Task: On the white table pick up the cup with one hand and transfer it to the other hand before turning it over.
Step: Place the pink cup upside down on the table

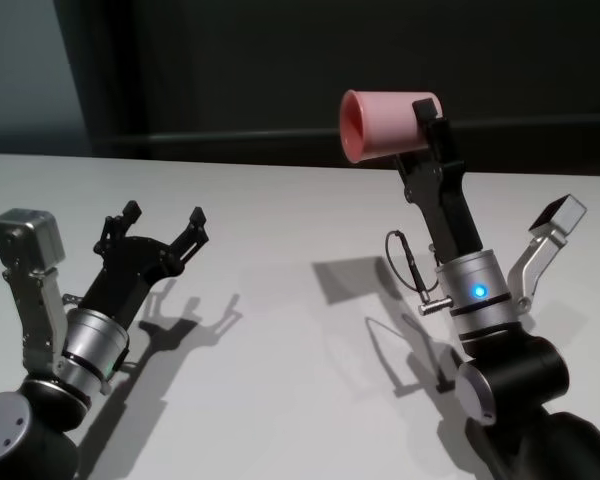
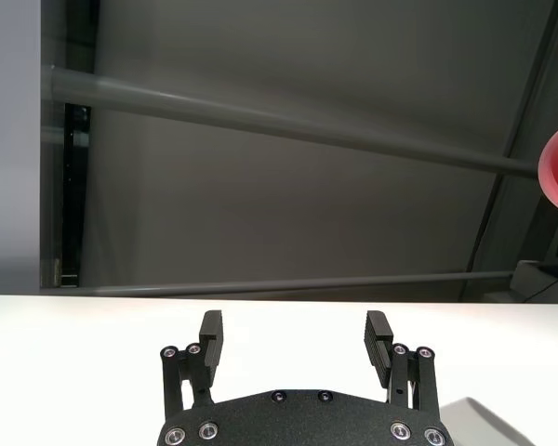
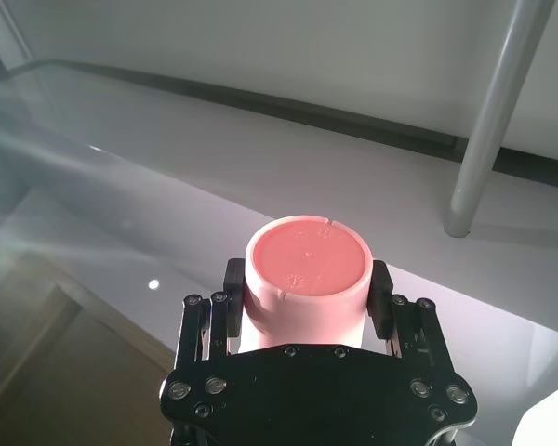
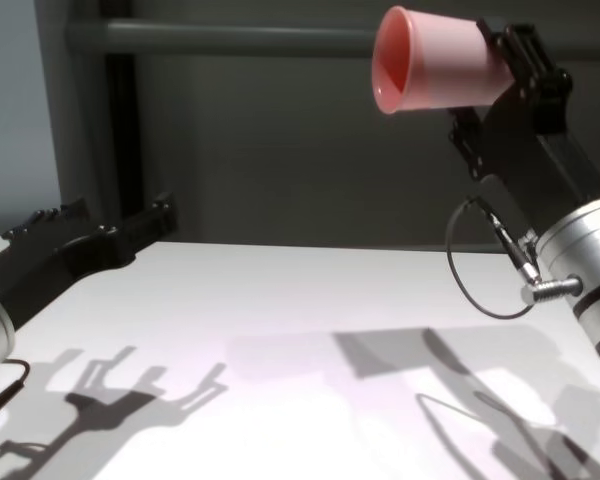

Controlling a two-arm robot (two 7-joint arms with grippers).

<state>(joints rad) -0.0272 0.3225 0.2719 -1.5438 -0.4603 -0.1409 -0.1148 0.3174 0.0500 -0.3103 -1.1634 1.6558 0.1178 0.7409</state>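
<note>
Bright overhead light, crisp arm shadows on white table (image 1: 280,220), dark bkgd, no blur

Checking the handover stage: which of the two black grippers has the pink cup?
The right gripper, raised above the white table, is shut on the pink plastic cup; the left gripper is open and empty.

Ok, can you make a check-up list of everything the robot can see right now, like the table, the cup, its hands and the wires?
Surface: white table, plain, only shadows of the arms on it.
Job's things: pink cup held up off the table, lying sideways, its mouth facing the robot's left.
Clutter: nothing seen.
Grippers: right gripper raised, shut on the cup near its base; left gripper low over the table's left side, open, holding nothing.
Cables: thin black cable loop hanging by the right wrist, clear of the cup.
Surroundings: dark wall behind the table; grey rails across it.
</note>
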